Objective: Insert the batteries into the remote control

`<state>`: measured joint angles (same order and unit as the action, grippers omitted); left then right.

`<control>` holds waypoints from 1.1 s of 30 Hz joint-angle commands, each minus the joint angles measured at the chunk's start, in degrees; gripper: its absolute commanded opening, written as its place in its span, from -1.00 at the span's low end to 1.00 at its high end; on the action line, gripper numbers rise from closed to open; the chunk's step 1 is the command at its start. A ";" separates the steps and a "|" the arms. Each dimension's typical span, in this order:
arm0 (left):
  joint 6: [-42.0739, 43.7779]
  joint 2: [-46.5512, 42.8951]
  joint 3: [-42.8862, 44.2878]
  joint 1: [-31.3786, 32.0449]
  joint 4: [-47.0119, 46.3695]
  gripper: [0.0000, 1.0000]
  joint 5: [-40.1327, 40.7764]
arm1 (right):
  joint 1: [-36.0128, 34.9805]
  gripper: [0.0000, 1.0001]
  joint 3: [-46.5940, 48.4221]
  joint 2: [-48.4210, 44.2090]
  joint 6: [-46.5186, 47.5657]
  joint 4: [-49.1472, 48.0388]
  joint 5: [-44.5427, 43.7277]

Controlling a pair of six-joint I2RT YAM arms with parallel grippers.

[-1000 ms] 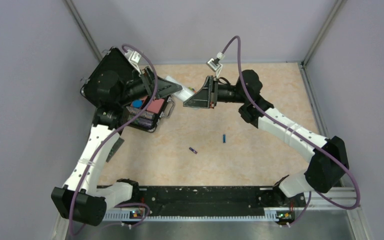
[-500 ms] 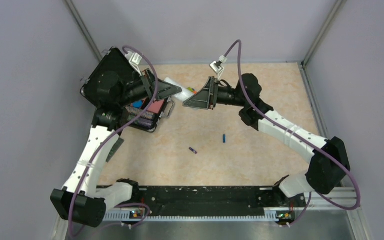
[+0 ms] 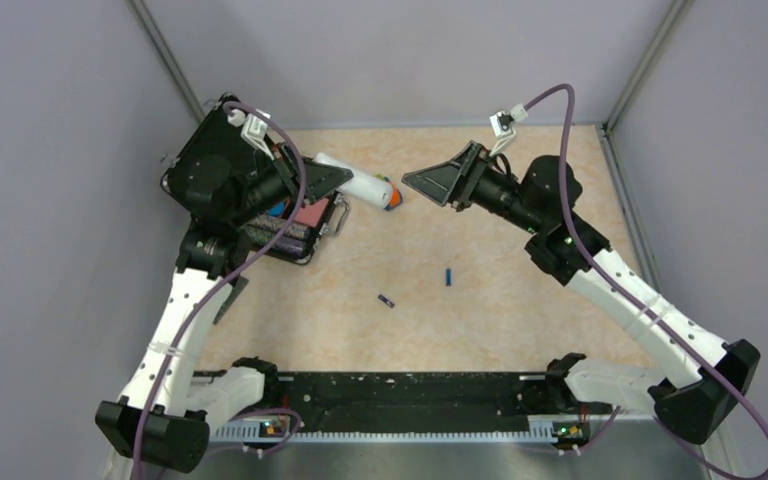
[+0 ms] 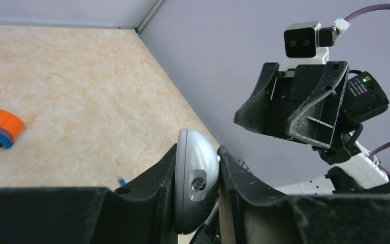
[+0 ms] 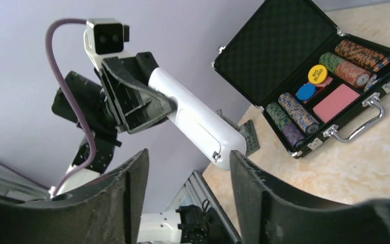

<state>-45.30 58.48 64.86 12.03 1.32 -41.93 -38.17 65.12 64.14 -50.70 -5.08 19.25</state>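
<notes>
Holding the remote control (image 5: 198, 119) aloft, left tool (image 3: 332, 181) clamped on it; right tool (image 3: 428, 180) gapes empty nearby. Down on the counter (image 3: 520, 300) lie the blue battery (image 3: 449, 276) and purple battery (image 3: 387, 300), but the right tool likely goes for the remote next.

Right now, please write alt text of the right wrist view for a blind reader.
The left arm's black fingers hold a slim white plastic remote control in the air. Beyond it an open black case of striped chips lies on the beige table; the right arm's open fingers frame the bottom.
</notes>
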 commanded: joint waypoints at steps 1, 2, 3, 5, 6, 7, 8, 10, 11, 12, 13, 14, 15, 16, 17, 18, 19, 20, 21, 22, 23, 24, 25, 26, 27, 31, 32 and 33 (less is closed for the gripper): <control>-0.24 -1.08 -1.77 -0.08 -6.13 -1.00 3.79 | -0.20 0.07 2.88 1.00 -2.14 3.87 -2.88; -1.10 -1.27 -2.37 -0.08 -7.27 -1.00 4.08 | -0.37 -0.01 2.89 1.45 -2.99 3.18 -2.18; -1.72 -1.34 -2.80 -0.08 -8.56 -1.00 4.32 | -0.65 -0.10 3.06 1.89 -3.77 2.59 -1.64; -2.57 -1.18 -3.37 -0.06 -9.21 -1.00 4.75 | -1.20 -0.20 3.06 3.01 -5.31 0.98 -0.64; -2.74 -1.05 -3.44 -0.03 -9.23 -1.00 4.71 | -1.55 -0.21 3.13 3.55 -5.90 0.28 -0.32; -2.86 -1.00 -3.58 0.00 -9.23 -1.00 4.72 | -1.85 -0.22 3.12 3.99 -6.39 -0.27 -0.03; -2.89 -1.02 -3.68 0.01 -9.24 -1.00 4.76 | -2.10 -0.22 3.02 4.44 -6.91 -0.92 0.22; -2.87 -1.05 -3.99 0.01 -9.46 -1.00 4.90 | -2.37 -0.23 3.04 5.29 -7.67 -1.07 0.45; -2.68 -1.09 -3.96 0.01 -9.35 -1.00 5.05 | -2.35 -0.23 2.98 5.56 -7.95 -0.96 0.52; -2.49 -1.10 -3.88 0.01 -9.33 -1.00 5.09 | -2.34 -0.22 2.86 5.88 -8.28 -0.84 0.47; -2.37 -1.11 -3.74 0.01 -9.32 -1.00 5.16 | -2.36 -0.17 2.69 6.00 -8.56 -1.09 0.49; -2.27 -1.02 -3.70 0.01 -9.30 -1.00 5.07 | -2.35 -0.12 2.55 6.28 -8.97 -1.33 0.53; -2.33 -0.95 -3.71 0.01 -9.32 -1.00 5.04 | -2.34 -0.09 2.38 6.49 -9.28 -1.56 0.65; -2.23 -0.91 -3.69 0.01 -9.30 -1.00 5.06 | -2.34 -0.10 2.19 6.65 -9.51 -2.47 0.96; -2.11 -0.84 -3.70 0.01 -9.30 -1.00 4.90 | -2.41 -0.16 1.98 6.82 -9.91 -3.20 1.12; -2.03 -0.79 -3.77 0.01 -9.38 -1.00 4.82 | -2.35 -0.25 1.83 6.98 -10.35 -3.96 1.26; -1.96 -0.76 -3.84 0.01 -9.59 -1.00 4.50 | -2.35 -0.31 1.89 7.24 -10.51 -4.27 1.34; -1.88 -0.69 -3.86 0.01 -9.80 -1.00 4.43 | -2.36 -0.35 2.13 7.50 -10.60 -4.27 1.44; -1.78 -0.59 -3.82 0.01 -9.82 -1.00 4.38 | -2.37 -0.38 2.30 7.87 -10.64 -4.13 1.75; -1.58 -0.52 -3.74 0.01 -9.76 -1.00 4.36 | -2.35 -0.42 2.38 8.08 -10.67 -4.27 1.98; -1.48 -0.41 -3.65 0.01 -9.79 -1.00 4.13 | -2.34 -0.44 2.39 8.26 -10.91 -4.50 2.21; -1.44 -0.34 -3.63 0.01 -9.80 -1.00 4.12 | -2.34 -0.46 2.30 8.50 -11.20 -4.59 2.40; -1.43 -0.29 -3.56 0.01 -9.91 -1.00 4.17 | -2.36 -0.45 2.39 8.68 -11.32 -4.47 2.51; -1.42 -0.18 -3.52 0.01 -9.98 -1.00 4.15 | -2.39 -0.45 2.40 8.98 -11.38 -4.42 2.55; -1.47 -0.20 -3.51 0.01 -10.20 -1.00 4.17 | -2.37 -0.44 2.41 9.17 -11.48 -4.46 2.67; -1.72 -0.11 -3.64 0.01 -10.94 -1.00 3.66 | -2.36 -0.39 2.03 9.91 -12.53 -5.69 3.21; -1.74 -0.07 -3.68 0.01 -11.06 -1.00 3.50 | -2.37 -0.38 1.97 10.12 -12.53 -5.82 3.19; -1.74 -0.04 -3.68 0.01 -11.22 -1.00 3.26 | -2.36 -0.38 1.87 10.30 -12.56 -5.82 3.12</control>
<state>-47.22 58.74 61.17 11.99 -4.36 -37.54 -40.03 65.78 73.84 -62.26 -7.73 21.61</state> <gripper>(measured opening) 0.323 0.306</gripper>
